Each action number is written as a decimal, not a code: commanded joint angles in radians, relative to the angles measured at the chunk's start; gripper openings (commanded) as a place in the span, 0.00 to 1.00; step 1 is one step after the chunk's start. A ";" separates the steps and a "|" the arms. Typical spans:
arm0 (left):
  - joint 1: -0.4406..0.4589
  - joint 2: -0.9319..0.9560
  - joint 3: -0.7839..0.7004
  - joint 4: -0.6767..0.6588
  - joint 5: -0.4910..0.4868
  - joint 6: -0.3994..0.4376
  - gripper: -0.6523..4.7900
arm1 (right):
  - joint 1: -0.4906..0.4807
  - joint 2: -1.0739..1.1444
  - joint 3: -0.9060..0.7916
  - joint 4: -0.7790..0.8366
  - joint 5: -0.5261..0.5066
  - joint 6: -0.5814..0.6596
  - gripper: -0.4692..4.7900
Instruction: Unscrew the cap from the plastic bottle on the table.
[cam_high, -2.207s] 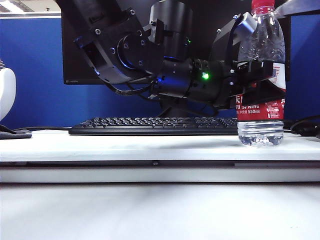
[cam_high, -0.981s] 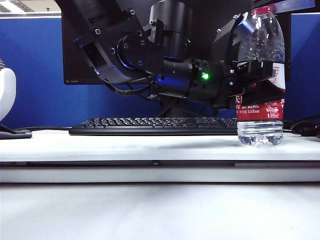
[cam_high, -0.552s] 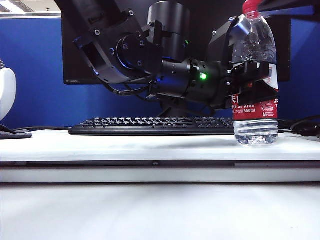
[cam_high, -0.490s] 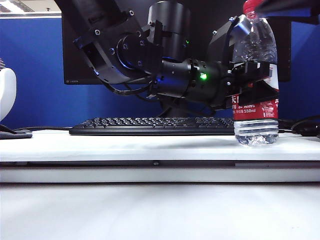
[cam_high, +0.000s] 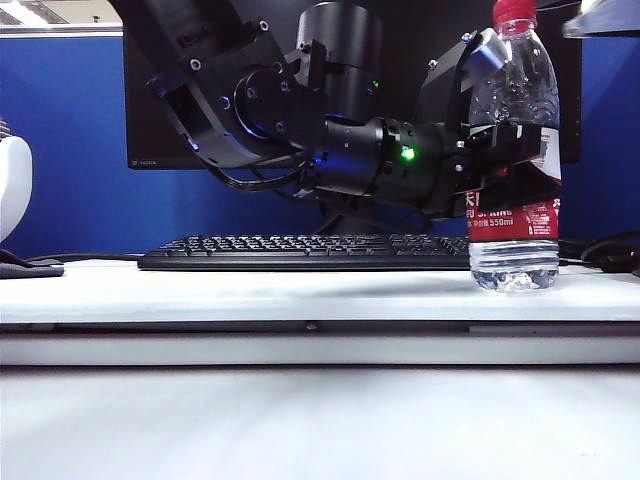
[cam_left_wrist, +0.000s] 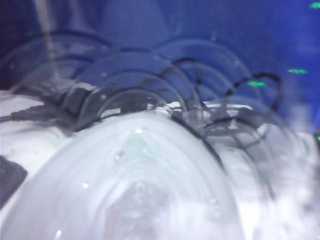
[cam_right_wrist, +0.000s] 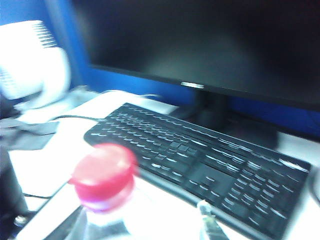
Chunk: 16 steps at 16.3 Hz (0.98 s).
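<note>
The table (cam_high: 250, 295) is the biggest thing before me, a wide white surface with a raised white board and a grey strip along its front edge. Behind it stands a dark monitor (cam_right_wrist: 210, 45), and in front of the monitor lies a black keyboard (cam_high: 300, 252), running from the middle of the board toward three o'clock in the exterior view. My left arm (cam_high: 260, 110) reaches across from ten o'clock toward three o'clock, a green light glowing on its wrist. My left gripper (cam_high: 510, 165) is clamped around the middle of the plastic bottle (cam_high: 515, 150), its dark fingers pressing on either side over the upper part of the label. The bottle stands upright on the board at about three o'clock of the exterior view, just beside the keyboard's end. It is tall, clear and ribbed, with water showing in its base, and my left wrist view sees only its curved transparent wall, blurred and very close. The label is red and white; I can read "550ml" and parts of letters, the rest hidden behind my fingers. The cap (cam_high: 515, 12) is small, round and red, sitting on the neck. My right gripper (cam_high: 600, 20) hangs at one o'clock, apart from the cap; only a blurred pale edge shows, so I cannot tell how its jaws stand.
</note>
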 joint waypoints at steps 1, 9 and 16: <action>-0.004 0.008 -0.006 -0.048 0.007 -0.003 0.33 | 0.037 -0.078 0.003 -0.085 0.153 0.008 0.84; -0.005 0.008 -0.006 -0.049 0.013 -0.005 0.33 | 0.653 -0.116 0.002 -0.015 1.145 0.050 0.84; -0.006 0.008 -0.006 -0.061 0.016 -0.008 0.33 | 0.710 0.025 0.002 0.127 1.244 0.007 0.76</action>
